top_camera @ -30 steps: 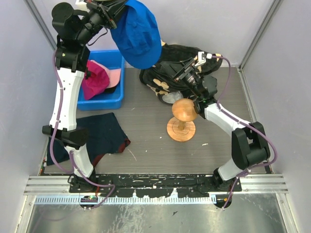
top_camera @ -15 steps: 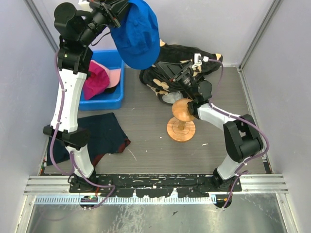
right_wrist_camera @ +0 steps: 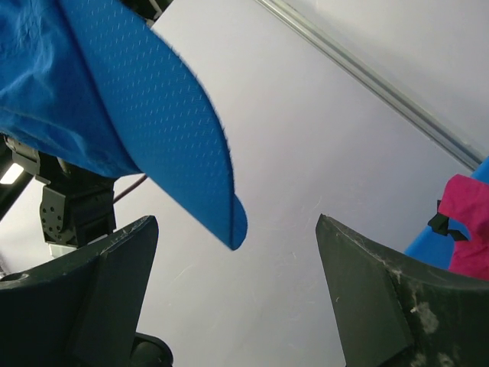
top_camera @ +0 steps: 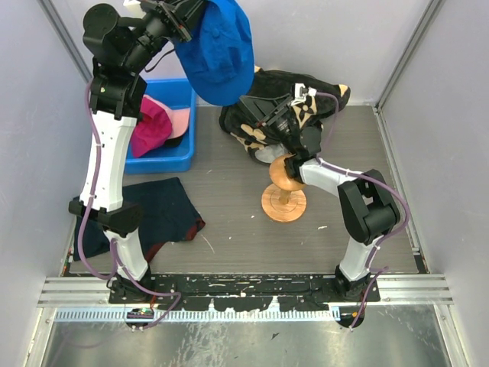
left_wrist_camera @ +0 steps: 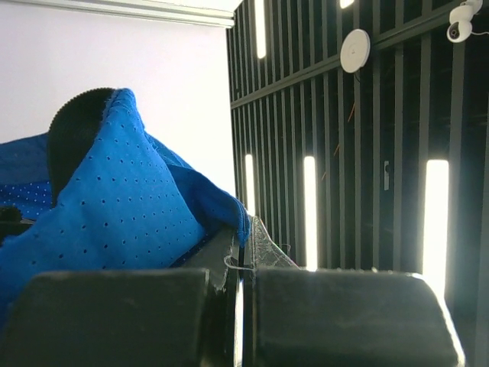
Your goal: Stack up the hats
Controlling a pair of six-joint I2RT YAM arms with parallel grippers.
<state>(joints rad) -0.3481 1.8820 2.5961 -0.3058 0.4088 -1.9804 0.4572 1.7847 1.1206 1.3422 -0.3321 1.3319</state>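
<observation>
Blue hat (top_camera: 221, 53) clamped aloft in closed left gripper (left_wrist_camera: 238, 294); right gripper (right_wrist_camera: 234, 223) spread wide, empty. Magenta hat (top_camera: 149, 126), pink hat (top_camera: 181, 121) half hidden in bin (top_camera: 157, 164) (three hats countable).

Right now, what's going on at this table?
The left gripper is shut on the royal blue fabric baseball cap, holding it high over the back of the table. The right gripper points up with open jaws beneath the cap's brim, holding nothing. The round-headed wooden stand by its wrist is bare. A magenta cap and a light pink cap lie in the blue plastic bin, so no stack exists yet.
</observation>
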